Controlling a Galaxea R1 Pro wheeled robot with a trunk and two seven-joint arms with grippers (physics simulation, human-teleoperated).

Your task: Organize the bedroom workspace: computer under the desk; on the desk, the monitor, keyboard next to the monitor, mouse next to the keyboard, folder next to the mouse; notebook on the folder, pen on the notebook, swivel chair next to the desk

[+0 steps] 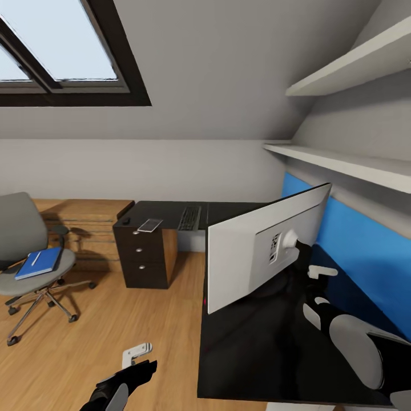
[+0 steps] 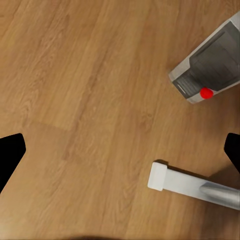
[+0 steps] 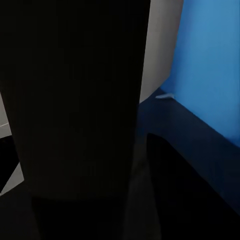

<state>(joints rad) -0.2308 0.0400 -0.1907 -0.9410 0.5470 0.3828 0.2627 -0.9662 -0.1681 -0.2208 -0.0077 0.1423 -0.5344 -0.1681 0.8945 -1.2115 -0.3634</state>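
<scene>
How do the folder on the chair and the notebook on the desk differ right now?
The folder is bright blue; the notebook looks pale grey. The folder appears larger than the notebook. The folder lies on the swivel chair seat with a thin white stick on top; the notebook lies on the desk above the drawers with nothing on it. Both are flat rectangles.

head: high, over desk (image 1: 251, 342) | left wrist: floor (image 2: 90, 100) | right wrist: close, monitor (image 3: 75, 100)
</scene>
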